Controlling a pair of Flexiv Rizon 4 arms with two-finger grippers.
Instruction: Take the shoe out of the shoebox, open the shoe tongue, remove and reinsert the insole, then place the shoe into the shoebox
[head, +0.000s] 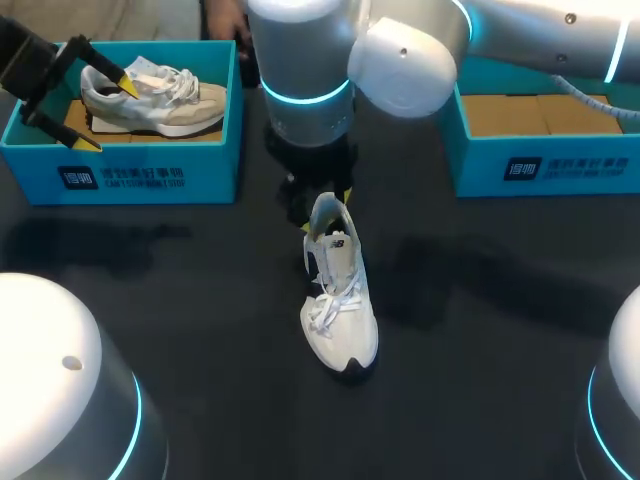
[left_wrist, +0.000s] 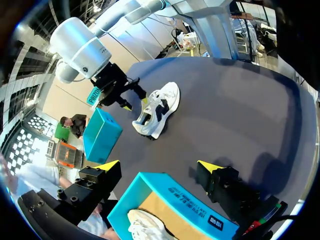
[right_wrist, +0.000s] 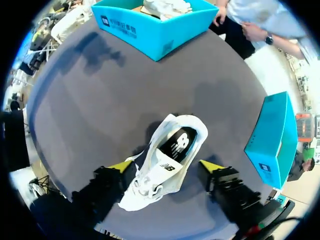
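Note:
A white sneaker (head: 338, 300) stands on the dark table at mid-table, toe toward me; its dark insole (right_wrist: 177, 145) shows inside the shoe. My right gripper (head: 325, 208) hangs over its heel, open. In the right wrist view the sneaker (right_wrist: 167, 167) lies between the spread yellow tips of that gripper (right_wrist: 165, 166), and the far-side finger stands clear of it. My left gripper (head: 107, 113) is open above the left shoebox (head: 150, 175), which holds a second white shoe (head: 160, 100). The left wrist view shows that gripper (left_wrist: 159, 166) over the box (left_wrist: 170, 192).
A second teal shoebox (head: 545, 165) with a bare cardboard floor stands at the back right. My right arm's large joints (head: 400, 65) hang over the table's middle back. Open tabletop lies in front of and beside the sneaker.

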